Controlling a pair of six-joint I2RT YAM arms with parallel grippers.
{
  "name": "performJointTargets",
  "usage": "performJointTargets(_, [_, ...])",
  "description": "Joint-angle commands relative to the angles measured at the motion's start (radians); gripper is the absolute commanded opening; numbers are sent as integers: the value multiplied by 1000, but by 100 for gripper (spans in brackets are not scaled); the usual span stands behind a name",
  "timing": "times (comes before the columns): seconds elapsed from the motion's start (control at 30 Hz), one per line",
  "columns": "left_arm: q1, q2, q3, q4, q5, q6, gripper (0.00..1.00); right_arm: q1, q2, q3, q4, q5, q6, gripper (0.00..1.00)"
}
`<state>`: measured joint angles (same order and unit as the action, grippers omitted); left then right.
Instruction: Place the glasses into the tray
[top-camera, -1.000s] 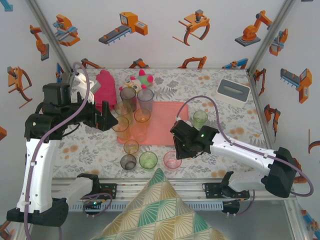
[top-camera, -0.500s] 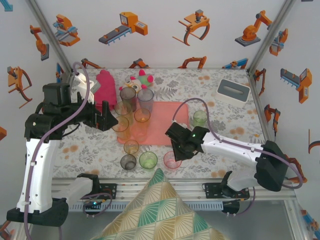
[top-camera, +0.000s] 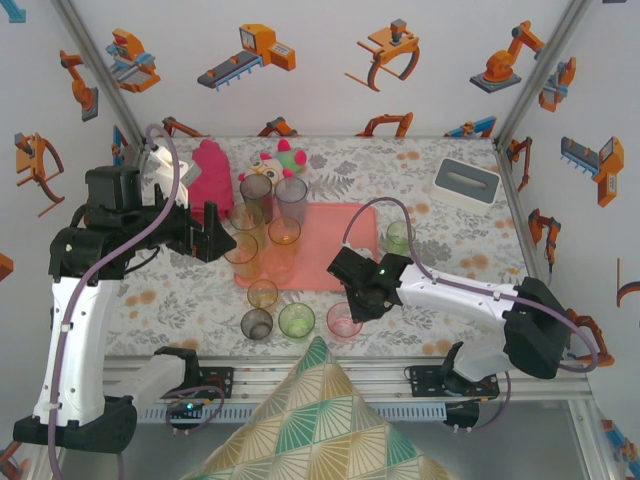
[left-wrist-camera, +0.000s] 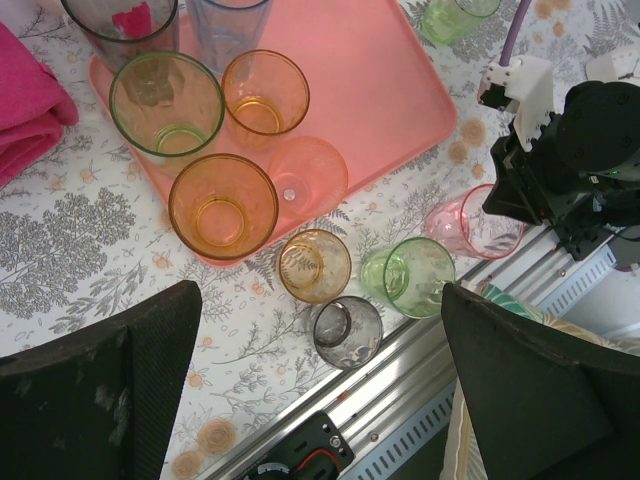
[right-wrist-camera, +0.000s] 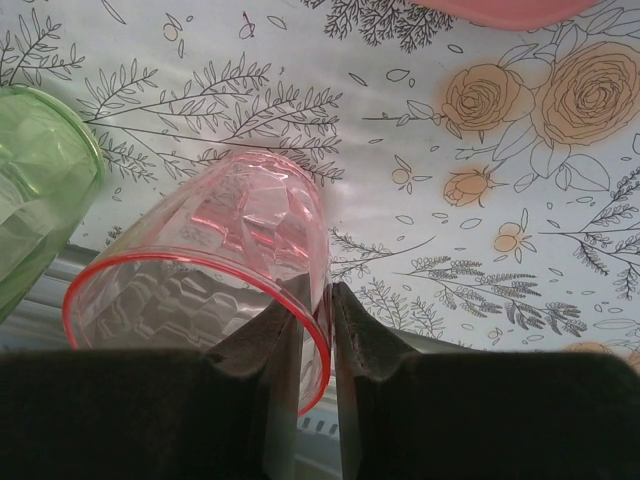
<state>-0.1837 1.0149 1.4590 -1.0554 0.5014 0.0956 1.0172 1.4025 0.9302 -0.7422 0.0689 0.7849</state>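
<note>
My right wrist camera shows what the overhead hides: the right gripper (right-wrist-camera: 318, 330) pinches the pink glass (right-wrist-camera: 230, 260) wall, one finger inside. Overhead, the glass stands just off the tray's (top-camera: 345, 225) near edge. The left gripper (left-wrist-camera: 320, 295) hangs spread at the tray's left end. A second ago the right arm sat farther right.

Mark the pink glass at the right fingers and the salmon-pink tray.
translucent pink glass (right-wrist-camera: 252, 215): right wrist view, on its faceted side wall.
flat salmon-pink tray (top-camera: 322, 240): top external view, on the bare floor towards its right end.
</note>
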Motion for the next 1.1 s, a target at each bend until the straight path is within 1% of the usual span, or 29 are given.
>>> performJointTargets(0.0, [-7,-10,11,-4,11,23,97,6,7,13,3,28,-8,19])
performJointTargets(0.13, [-7,-12,10,-4,8,23,97,6,7,12,4,29,-10,15])
performJointTargets(0.17, [-5,-13,10,-4,8,23,97,6,7,12,3,29,-12,12])
performJointTargets(0.23, [-5,-13,10,-4,8,23,97,6,6,13,0,29,-13,10])
performJointTargets(0.3, [-6,-14,10,-4,9,23,97,6,3,16,-4,31,-18,6])
performJointTargets(1.07, [-6,-18,10,-4,9,23,97,3,-10,137,-148,101,-79,8])
